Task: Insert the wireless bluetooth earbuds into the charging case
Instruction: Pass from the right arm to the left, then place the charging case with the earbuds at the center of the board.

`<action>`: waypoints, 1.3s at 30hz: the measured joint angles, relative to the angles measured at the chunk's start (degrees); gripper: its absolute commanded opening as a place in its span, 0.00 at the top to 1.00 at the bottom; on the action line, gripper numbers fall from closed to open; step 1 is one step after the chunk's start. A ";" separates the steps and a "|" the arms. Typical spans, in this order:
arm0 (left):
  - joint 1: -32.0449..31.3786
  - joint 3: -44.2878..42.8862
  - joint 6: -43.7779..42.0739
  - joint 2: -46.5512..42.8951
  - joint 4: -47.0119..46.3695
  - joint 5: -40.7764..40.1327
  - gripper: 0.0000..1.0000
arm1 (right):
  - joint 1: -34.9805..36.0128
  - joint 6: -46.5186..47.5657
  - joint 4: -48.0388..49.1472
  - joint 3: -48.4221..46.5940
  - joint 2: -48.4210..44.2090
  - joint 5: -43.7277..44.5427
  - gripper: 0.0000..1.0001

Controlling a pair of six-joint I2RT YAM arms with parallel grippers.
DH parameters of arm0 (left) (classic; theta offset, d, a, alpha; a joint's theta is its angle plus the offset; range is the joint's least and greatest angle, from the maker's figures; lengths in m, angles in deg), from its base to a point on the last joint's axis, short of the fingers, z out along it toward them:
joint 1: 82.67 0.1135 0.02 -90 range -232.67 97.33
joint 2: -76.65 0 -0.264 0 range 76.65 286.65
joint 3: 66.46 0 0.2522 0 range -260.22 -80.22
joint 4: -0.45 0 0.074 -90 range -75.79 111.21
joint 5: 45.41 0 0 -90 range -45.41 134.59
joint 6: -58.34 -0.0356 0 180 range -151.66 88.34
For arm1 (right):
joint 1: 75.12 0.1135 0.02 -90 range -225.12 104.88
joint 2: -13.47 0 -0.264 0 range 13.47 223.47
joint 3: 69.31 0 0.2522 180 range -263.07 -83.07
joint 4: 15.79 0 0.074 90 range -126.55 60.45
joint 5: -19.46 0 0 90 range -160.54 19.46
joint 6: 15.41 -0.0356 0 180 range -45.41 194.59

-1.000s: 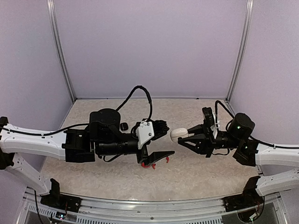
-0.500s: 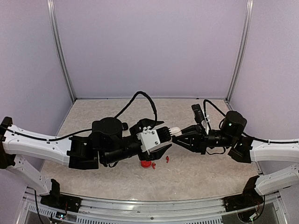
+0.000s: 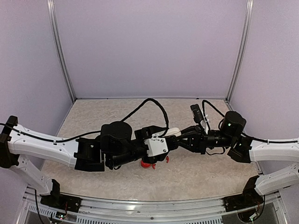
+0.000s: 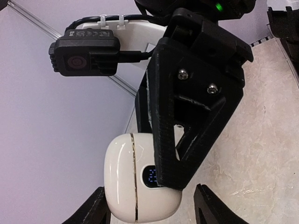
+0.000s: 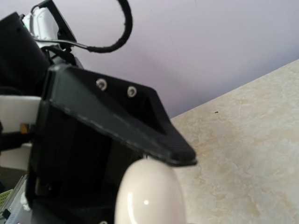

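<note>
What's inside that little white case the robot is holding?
Nothing inside shows: the white case, held in the right gripper, has its lid shut. Only its shell and a small lit display are visible; whether anything sits in it is hidden.

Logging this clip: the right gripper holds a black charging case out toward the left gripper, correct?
Wrong colour: the left wrist view shows the case is white. The right gripper does hold it out toward the left gripper.

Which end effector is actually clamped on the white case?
The right end effector: its finger presses across the display face of the white case, holding it off the table. The left end effector only straddles it, fingers apart.
</note>
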 measured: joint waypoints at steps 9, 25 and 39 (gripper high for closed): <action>-0.76 -0.33 -3.48 2.12 -2.84 -4.72 0.47 | 0.22 -0.17 -0.94 0.00 0.02 0.81 1.00; 0.52 0.83 1.92 2.43 -3.72 -1.53 0.72 | -0.28 1.73 -4.96 -0.87 -1.88 3.26 0.29; 28.37 8.37 43.63 -3.61 -2.32 7.67 0.74 | -7.74 9.44 -12.94 -3.74 -12.41 13.29 0.01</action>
